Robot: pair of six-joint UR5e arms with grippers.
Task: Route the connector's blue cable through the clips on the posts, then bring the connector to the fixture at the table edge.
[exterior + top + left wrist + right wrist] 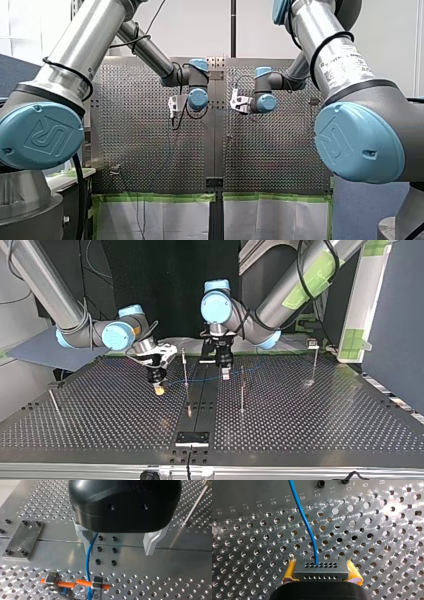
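Observation:
The dark connector (320, 568) sits between the yellow pads (289, 571) of my right gripper (321, 573), which is shut on it. Its blue cable (308, 527) runs ahead over the perforated table. In the top view my right gripper (159, 386) hangs low at the left of a thin post (185, 367), and the cable (200, 380) stretches across to my left gripper (225, 373). My left gripper (117, 546) is open, with the cable (88, 555) running close by one metal finger (83, 538) down to an orange-sleeved clip (75, 583). The fixture (191, 438) lies at the table's near edge.
More thin posts stand on the table (310, 420): one (242, 390) right of the centre seam, one (315, 360) far right, one leaning (54, 402) at far left. A bolted metal plate (22, 540) lies beside my left gripper.

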